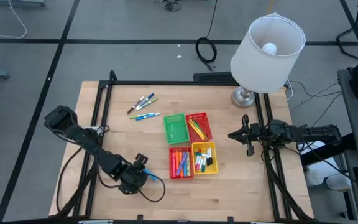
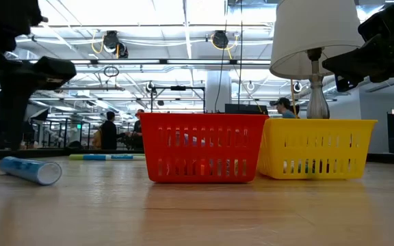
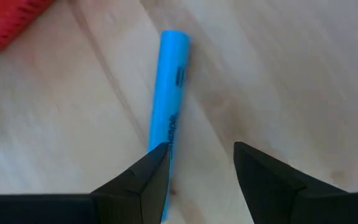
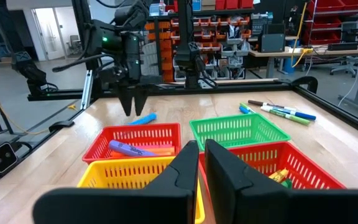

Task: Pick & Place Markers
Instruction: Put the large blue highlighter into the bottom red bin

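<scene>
Blue marker (image 3: 168, 99) — beside open left tool (image 3: 197, 165) — on bare table (image 3: 291, 74)

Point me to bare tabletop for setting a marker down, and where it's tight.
Free: the front strip of the table below the baskets; the gap between the red basket and the lamp base. Tight: the four-basket cluster, the loose markers behind it, and around the blue marker under the open left gripper.

Grey tiled floor (image 1: 30, 93) surrounds the table; ceiling striplights (image 2: 149, 14) glow.
</scene>
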You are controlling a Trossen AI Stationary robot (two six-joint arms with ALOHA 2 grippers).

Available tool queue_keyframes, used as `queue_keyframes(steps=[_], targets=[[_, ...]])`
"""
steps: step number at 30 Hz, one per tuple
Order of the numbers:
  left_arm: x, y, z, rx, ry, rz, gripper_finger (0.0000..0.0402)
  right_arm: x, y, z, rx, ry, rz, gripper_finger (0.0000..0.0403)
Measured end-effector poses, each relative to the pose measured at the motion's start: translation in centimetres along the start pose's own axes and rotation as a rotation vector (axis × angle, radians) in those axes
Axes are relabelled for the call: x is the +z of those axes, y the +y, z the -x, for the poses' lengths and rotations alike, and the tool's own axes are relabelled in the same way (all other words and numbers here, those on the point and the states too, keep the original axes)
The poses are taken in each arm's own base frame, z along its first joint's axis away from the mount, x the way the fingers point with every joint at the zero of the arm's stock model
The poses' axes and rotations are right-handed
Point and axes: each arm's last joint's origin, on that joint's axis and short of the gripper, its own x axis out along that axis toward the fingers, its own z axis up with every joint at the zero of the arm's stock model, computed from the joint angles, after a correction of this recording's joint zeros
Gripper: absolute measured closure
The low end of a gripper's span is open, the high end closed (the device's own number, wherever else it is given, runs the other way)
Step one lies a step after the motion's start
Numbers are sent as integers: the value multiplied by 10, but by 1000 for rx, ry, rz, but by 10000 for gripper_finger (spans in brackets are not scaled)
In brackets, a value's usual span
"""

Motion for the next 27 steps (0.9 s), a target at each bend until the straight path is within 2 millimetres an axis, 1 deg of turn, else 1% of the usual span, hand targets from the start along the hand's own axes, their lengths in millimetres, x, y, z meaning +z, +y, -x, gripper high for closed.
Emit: queue_keyframes(steps=[4, 6, 9, 14, 16, 22, 27], targets=[[-2, 11, -3, 103, 6, 11, 213, 0, 0, 0, 0, 0, 0, 385], [-1, 16, -3, 122, 5, 4, 213, 0, 0, 0, 0, 0, 0, 385], [0, 19, -5, 98, 5, -14, 213, 0, 0, 0, 0, 0, 0, 385], [3, 21, -12, 94, -12, 19, 213, 0, 0, 0, 0, 0, 0, 385], [6, 20, -17, 79, -24, 14, 213, 0, 0, 0, 0, 0, 0, 385], [5, 18, -33, 61, 14, -10, 213, 0, 0, 0, 0, 0, 0, 385], [7, 24, -36, 68, -3, 14, 213, 0, 0, 0, 0, 0, 0, 385]])
